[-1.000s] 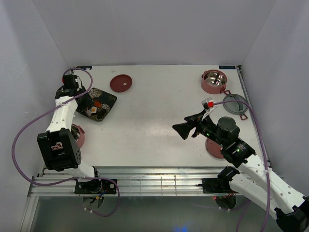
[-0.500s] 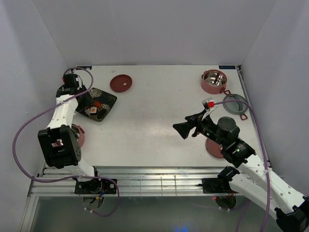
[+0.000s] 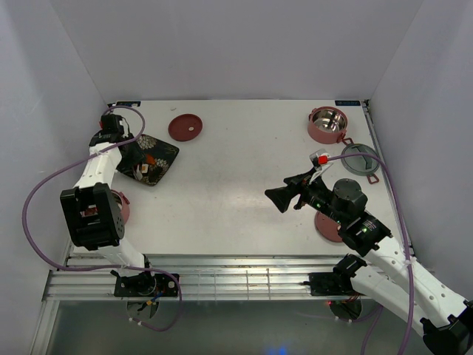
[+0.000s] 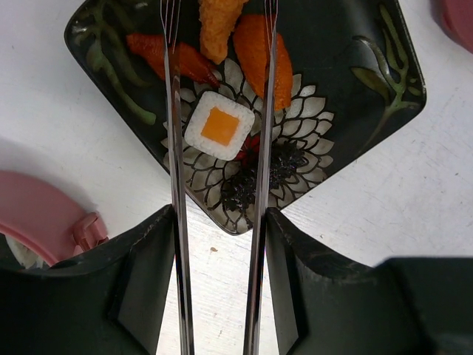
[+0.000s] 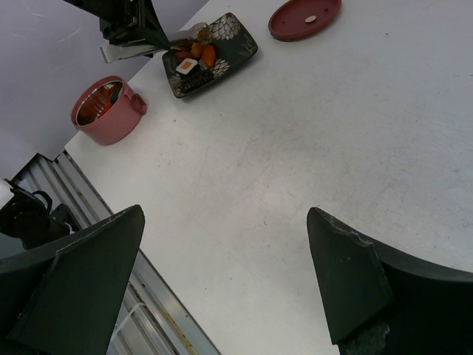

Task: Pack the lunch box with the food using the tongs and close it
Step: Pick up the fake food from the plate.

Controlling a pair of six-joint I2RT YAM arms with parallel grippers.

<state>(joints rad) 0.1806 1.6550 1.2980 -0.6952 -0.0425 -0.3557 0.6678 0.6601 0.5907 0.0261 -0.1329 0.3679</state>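
The tongs point(image 4: 177, 214), held in the left gripper point(image 4: 219, 244), bracket a roll point(image 4: 219, 126) on the plate point(image 4: 355, 111).
Pick-up step, likely; next, squeeze gently. Right gripper point(image 5: 222, 274) wide, empty.

Blk floral plate point(image 4: 355, 44), orange-white roll point(image 4: 219, 126), silver tongs point(image 4: 176, 222), pink tier point(image 4: 37, 214)

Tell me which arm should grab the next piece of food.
Left. The left gripper holds the tongs, their arms straddling the white roll on the floral plate. The right gripper hangs open over bare table, far from the plate.
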